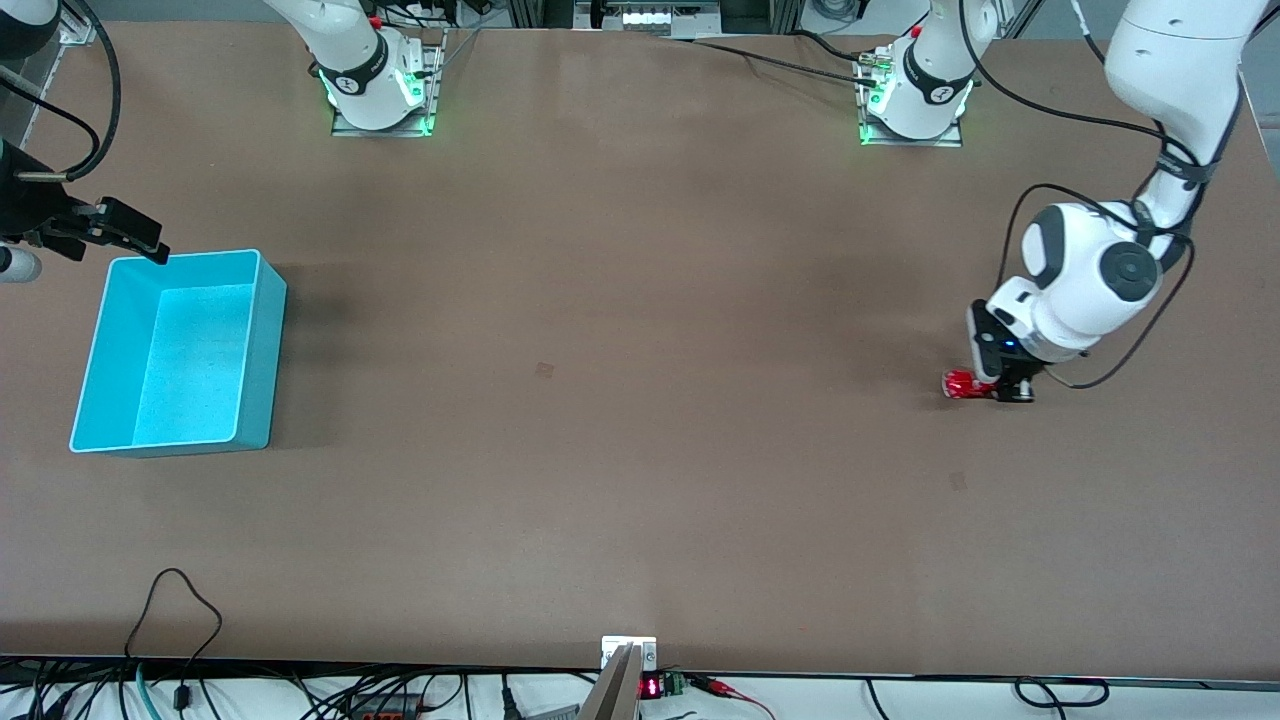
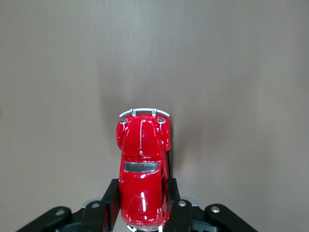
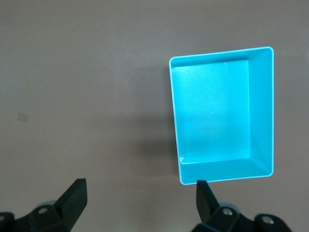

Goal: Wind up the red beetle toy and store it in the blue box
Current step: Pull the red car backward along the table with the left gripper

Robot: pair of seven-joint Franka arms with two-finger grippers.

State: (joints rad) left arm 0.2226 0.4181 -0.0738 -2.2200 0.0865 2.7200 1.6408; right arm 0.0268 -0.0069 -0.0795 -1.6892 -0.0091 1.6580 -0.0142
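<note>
Right hand (image 1: 125,235) spread wide, empty, over blue box (image 1: 180,345) rim corner at right arm's end of bench (image 1: 600,400). Wide bare bench mid-span. Left hand (image 1: 1000,385) clamped on red beetle toy (image 1: 962,384) at left arm's end; toy's rear hidden between fingers (image 2: 108,203).

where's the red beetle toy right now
The red beetle toy sits on the table at the left arm's end, clamped between the left gripper's fingers.
</note>
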